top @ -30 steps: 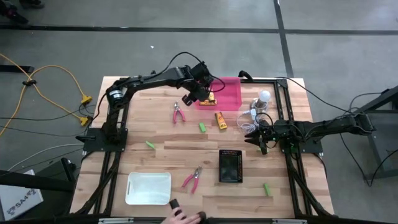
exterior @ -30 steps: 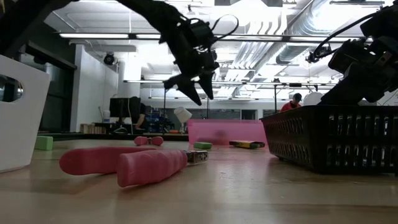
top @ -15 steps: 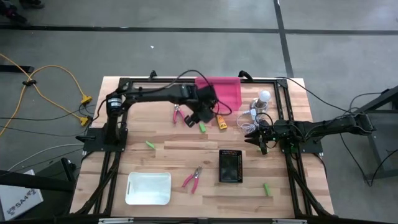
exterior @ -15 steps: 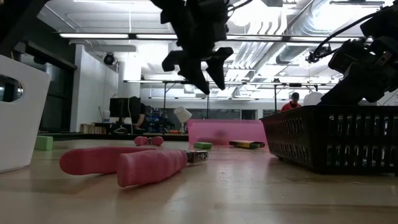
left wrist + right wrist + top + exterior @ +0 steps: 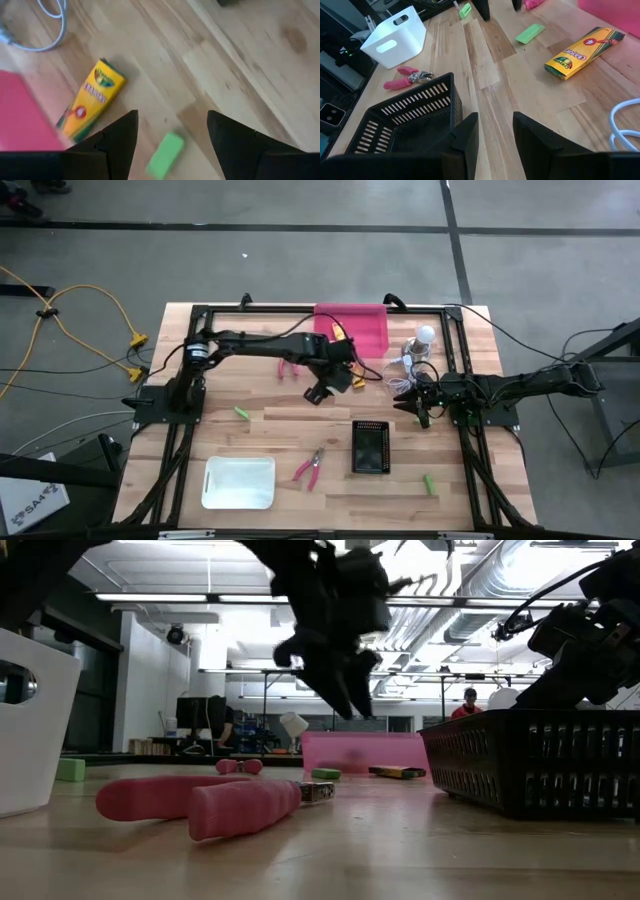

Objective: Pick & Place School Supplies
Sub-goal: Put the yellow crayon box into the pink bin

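Left wrist view: left hand [image 5: 170,131] open, empty, above green block [image 5: 165,154] beside crayon box [image 5: 90,103].

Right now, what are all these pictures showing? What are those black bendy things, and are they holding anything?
They are two robot arms at a wooden table. One picture looks down from above, one looks across from table height, and two come from cameras on the arms' wrists.

The left gripper hangs open above a green block, next to a crayon box. It holds nothing. The right gripper waits over the table, also empty.

Also on the table: a pink tray, a white bin, a black basket, pink pliers, more green blocks and a white bulb with a cable.
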Robot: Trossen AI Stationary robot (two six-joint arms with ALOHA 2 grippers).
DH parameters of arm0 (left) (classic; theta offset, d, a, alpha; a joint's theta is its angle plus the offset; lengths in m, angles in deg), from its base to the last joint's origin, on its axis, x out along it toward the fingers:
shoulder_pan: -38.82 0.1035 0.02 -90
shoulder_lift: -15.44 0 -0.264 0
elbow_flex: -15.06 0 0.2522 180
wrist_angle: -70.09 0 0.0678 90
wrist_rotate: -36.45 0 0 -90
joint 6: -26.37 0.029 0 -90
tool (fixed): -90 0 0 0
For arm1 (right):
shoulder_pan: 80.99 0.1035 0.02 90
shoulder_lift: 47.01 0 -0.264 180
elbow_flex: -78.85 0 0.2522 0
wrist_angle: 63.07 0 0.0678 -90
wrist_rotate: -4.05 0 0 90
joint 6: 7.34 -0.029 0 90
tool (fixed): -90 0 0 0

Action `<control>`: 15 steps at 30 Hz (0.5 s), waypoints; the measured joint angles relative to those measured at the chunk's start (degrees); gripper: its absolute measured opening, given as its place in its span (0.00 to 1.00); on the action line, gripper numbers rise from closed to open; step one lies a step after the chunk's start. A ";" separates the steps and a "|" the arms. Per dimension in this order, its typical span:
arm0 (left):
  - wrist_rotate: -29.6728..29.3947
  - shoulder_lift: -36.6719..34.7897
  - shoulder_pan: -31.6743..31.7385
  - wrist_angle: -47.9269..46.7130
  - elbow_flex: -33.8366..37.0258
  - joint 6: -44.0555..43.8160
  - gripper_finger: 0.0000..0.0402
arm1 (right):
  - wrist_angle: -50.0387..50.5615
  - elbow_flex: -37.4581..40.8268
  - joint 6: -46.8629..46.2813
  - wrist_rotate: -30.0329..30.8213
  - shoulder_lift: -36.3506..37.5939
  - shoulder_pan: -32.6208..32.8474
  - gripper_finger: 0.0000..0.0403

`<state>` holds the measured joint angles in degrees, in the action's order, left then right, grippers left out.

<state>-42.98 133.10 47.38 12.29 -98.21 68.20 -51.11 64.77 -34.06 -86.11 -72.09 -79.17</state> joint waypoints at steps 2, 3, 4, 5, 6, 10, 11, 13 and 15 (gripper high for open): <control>2.36 1.20 0.36 2.38 0.00 -1.12 0.57 | -0.04 0.00 0.00 0.00 0.00 -0.01 0.27; 2.78 1.35 0.56 3.58 0.01 -1.26 0.57 | 0.01 0.00 0.00 0.00 0.00 0.00 0.27; 2.78 1.44 0.76 4.36 0.04 -1.25 0.57 | -0.01 0.00 0.00 0.00 0.00 0.00 0.27; 2.59 1.78 0.86 6.09 0.01 -1.00 0.57 | -0.03 0.00 0.00 0.00 0.00 -0.01 0.27; 2.21 1.93 0.97 8.03 -0.09 -0.30 0.57 | -0.04 0.00 -0.02 0.00 0.00 -0.02 0.27; 1.83 2.68 1.37 9.67 -0.04 2.09 0.57 | 0.11 0.00 -0.02 -0.02 -0.04 0.00 0.27; 1.74 3.01 1.48 10.17 -0.17 2.16 0.57 | 0.10 0.00 -0.01 -0.02 -0.06 -0.01 0.27; 1.56 3.79 1.51 9.18 0.00 2.31 0.57 | 0.11 0.00 -0.01 -0.02 -0.09 -0.01 0.27; 1.50 4.67 1.53 10.43 0.00 3.16 0.57 | 0.13 0.00 0.00 -0.02 -0.11 -0.01 0.27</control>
<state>-41.48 137.77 48.90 22.72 -98.21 71.36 -50.98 64.77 -34.06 -86.13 -72.20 -79.18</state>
